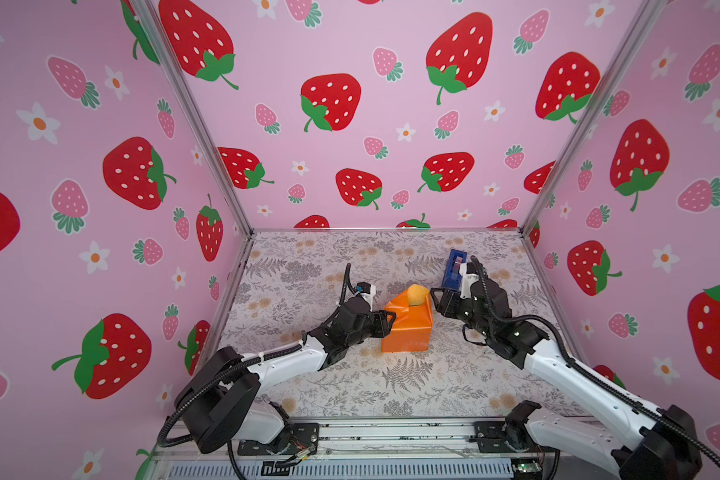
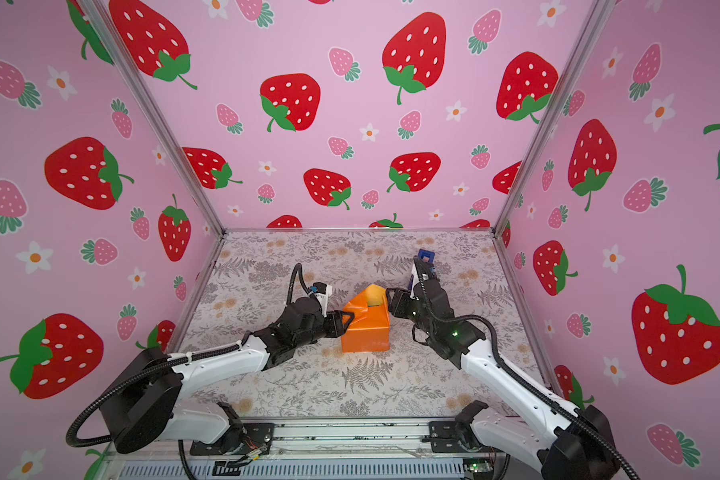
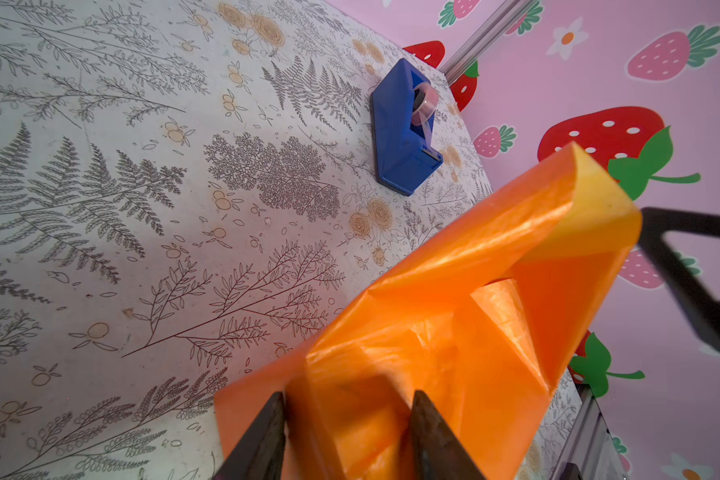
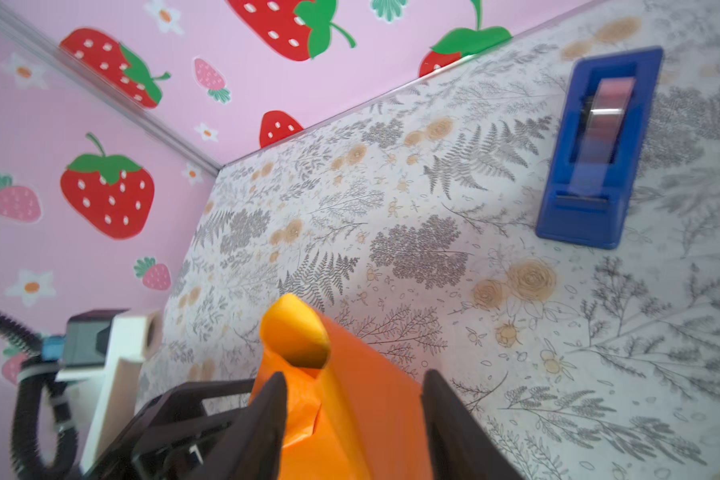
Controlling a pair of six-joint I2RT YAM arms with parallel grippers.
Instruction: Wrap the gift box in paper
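My right claw (image 4: pixel 356 375): jaws spread, flap loose between them, gripping nothing. My left claw (image 3: pixel 348 394): half-closed, clamping the paper (image 1: pixel 406 332) at the parcel's 9 o'clock. Gift box hidden inside, mid-worktop (image 1: pixel 308 270). Paper looks light, slick and springy; I'd pinch at the creases.

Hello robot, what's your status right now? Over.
Left gripper clamped on paper. Right gripper open at raised flap. Gift box hidden underneath. Tape dispenser behind, not touching.

Two robot arms (image 1: pixel 283 362) (image 1: pixel 558 374) bolted to a silver rail (image 1: pixel 391 434): glossy white shells with small screw holes, bulky black joints, ribbed black cable hoses, and farthest from the rail the black left gripper (image 1: pixel 391 320) and right gripper (image 1: pixel 435 297).
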